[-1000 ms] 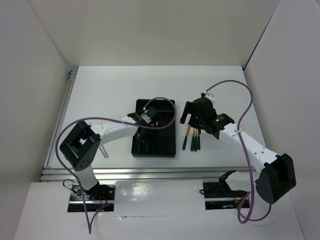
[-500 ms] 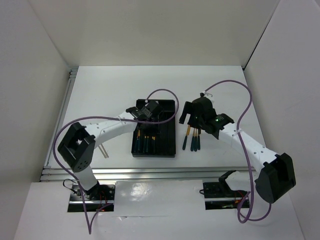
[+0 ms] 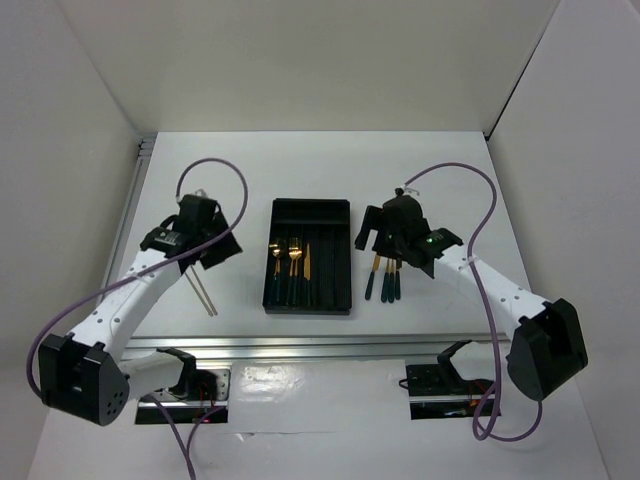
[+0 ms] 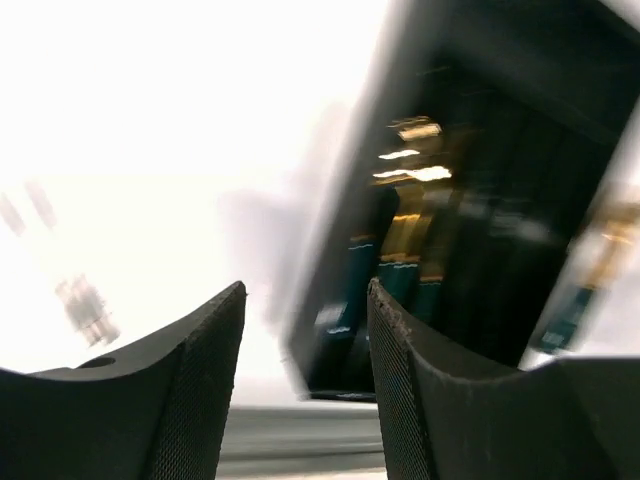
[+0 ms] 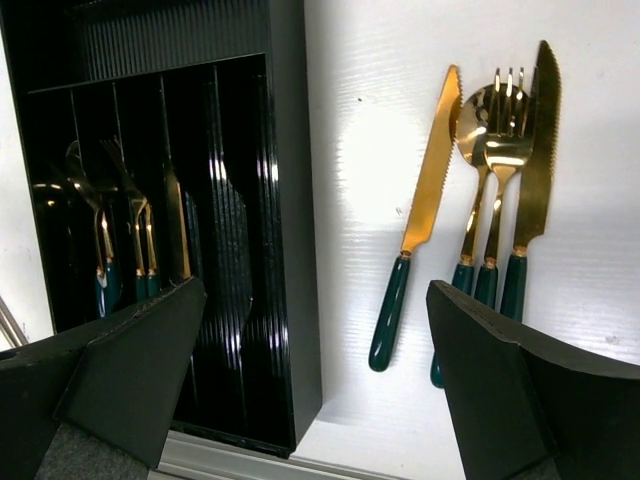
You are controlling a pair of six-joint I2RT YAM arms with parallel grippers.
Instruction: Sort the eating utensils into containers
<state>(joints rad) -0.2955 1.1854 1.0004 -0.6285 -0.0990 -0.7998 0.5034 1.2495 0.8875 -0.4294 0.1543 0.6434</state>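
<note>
1. Four utensils (image 5: pixel 497 130) on the counter (image 3: pixel 440 170), just right of the tray (image 3: pixel 310 212) (spoon (image 3: pixel 275 255), fork (image 3: pixel 294 256), knife (image 3: pixel 308 262) inside it).
2. Left claw (image 4: pixel 305 295) parted, empty, near the chopsticks (image 3: pixel 203 293).
3. Right claw (image 5: pixel 315 290) spread wide, empty, over those four.

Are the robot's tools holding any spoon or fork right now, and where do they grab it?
No. The left tool and the right tool are both open and empty; nothing is held.

White table (image 3: pixel 300 160) carries black tray (image 3: pixel 336 255) in middle. Pale chopsticks (image 3: pixel 204 294) lie left of tray, apart. Right of tray, side by side: knife (image 5: pixel 425 215), spoon (image 5: pixel 476 120), fork (image 5: pixel 506 150), second knife (image 5: pixel 538 170), handles toward near edge.
</note>
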